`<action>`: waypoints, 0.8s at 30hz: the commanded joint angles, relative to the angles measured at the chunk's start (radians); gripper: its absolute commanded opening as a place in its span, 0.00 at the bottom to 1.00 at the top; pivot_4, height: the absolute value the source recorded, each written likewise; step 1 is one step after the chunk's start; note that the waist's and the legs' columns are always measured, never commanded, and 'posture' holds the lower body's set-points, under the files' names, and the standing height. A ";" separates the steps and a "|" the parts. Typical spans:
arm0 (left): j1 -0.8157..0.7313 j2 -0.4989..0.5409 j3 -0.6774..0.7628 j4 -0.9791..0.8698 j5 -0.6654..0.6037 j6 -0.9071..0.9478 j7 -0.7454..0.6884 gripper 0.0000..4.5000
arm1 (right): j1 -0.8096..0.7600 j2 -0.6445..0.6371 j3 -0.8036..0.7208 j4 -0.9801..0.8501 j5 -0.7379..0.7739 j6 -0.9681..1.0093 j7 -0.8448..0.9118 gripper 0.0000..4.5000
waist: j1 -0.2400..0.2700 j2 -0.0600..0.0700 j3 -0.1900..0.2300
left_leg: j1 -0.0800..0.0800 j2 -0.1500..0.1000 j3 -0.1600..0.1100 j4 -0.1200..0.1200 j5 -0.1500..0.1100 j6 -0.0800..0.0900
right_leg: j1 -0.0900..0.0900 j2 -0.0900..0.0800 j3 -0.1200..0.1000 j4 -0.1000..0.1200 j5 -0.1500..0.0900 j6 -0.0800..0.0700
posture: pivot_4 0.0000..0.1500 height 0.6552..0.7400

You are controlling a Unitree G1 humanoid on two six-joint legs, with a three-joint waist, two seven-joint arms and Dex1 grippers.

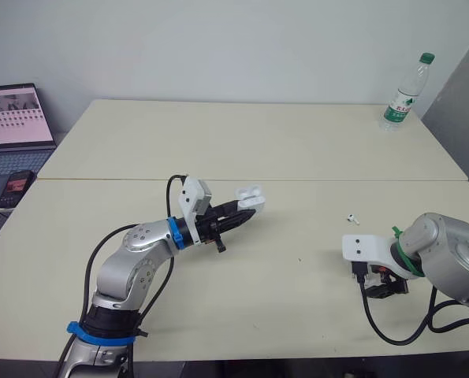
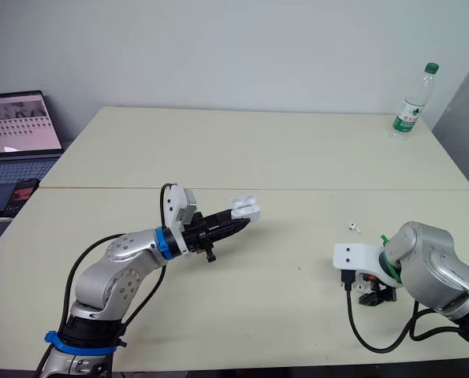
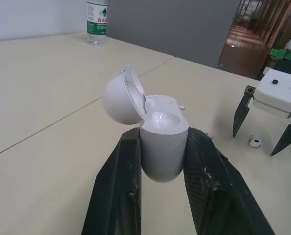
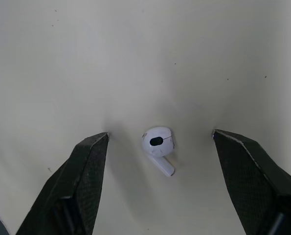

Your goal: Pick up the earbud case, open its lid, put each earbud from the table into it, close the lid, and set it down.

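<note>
left fingers are clamped on the open earbud case, so just drop the wide-open right fingers straight down and pinch the earbud by its body

Earbud on table, beneath right end effector
</note>
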 commanded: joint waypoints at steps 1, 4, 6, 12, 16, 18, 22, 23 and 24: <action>-0.012 -0.005 0.000 -0.035 -0.009 -0.021 -0.002 0.18 | -0.011 -0.007 0.008 -0.017 0.002 0.008 -0.001 0.50 | 0.000 0.000 0.000 | 0.000 0.000 0.000 0.000 0.000 0.000 | 0.000 0.000 0.000 0.000 0.000 0.000 | 1.00 0.95; -0.012 -0.006 0.000 -0.036 -0.009 -0.020 -0.001 0.18 | -0.012 -0.008 0.012 -0.016 0.000 0.006 -0.003 0.27 | 0.000 0.000 0.000 | 0.000 0.000 0.000 0.000 0.000 0.000 | 0.000 0.000 0.000 0.000 0.000 0.000 | 1.00 0.95; -0.010 -0.006 0.000 -0.038 -0.010 -0.019 0.000 0.18 | -0.010 -0.010 0.011 -0.017 0.000 0.005 -0.005 0.11 | 0.000 0.000 0.000 | 0.000 0.000 0.000 0.000 0.000 0.000 | 0.000 0.000 0.000 0.000 0.000 0.000 | 1.00 0.95; -0.010 -0.005 0.001 -0.039 -0.011 -0.016 0.001 0.18 | -0.003 -0.013 0.005 -0.030 0.008 0.008 -0.006 0.09 | 0.000 0.000 0.000 | 0.000 0.000 0.000 0.000 0.000 0.000 | 0.000 0.000 0.000 0.000 0.000 0.000 | 1.00 0.95; -0.007 -0.011 -0.002 -0.037 -0.009 -0.020 0.005 0.18 | -0.015 0.012 -0.054 -0.022 0.026 0.013 -0.043 0.09 | 0.000 0.000 0.000 | 0.000 0.000 0.000 0.000 0.000 0.000 | 0.000 0.000 0.000 0.000 0.000 0.000 | 1.00 0.95; -0.011 -0.023 -0.010 -0.023 0.008 -0.030 0.020 0.18 | -0.043 0.081 -0.091 0.014 0.038 0.028 -0.104 0.09 | -0.001 0.000 0.000 | 0.000 0.000 0.000 0.000 0.000 0.000 | 0.000 0.000 0.000 0.000 0.000 0.000 | 1.00 0.95; -0.043 -0.048 -0.022 0.044 0.081 -0.080 0.068 0.18 | -0.074 0.281 -0.208 0.098 0.068 0.013 -0.278 0.09 | -0.003 0.000 0.000 | 0.001 0.000 0.000 0.001 0.000 0.000 | 0.000 0.001 0.001 0.001 0.001 0.000 | 1.00 0.95; -0.059 -0.061 -0.017 0.069 0.094 -0.093 0.089 0.18 | -0.077 0.341 -0.257 0.118 0.087 -0.004 -0.326 0.09 | -0.002 0.000 0.000 | 0.001 0.000 0.000 0.001 0.000 0.000 | 0.001 0.001 0.001 0.001 0.001 0.000 | 1.00 0.95; -0.070 -0.072 -0.012 0.087 0.099 -0.102 0.104 0.18 | -0.078 0.387 -0.301 0.130 0.105 -0.007 -0.359 0.09 | -0.001 0.000 0.000 | 0.000 0.000 -0.001 0.001 0.000 0.000 | 0.001 0.002 0.001 0.001 0.001 -0.001 | 1.00 0.95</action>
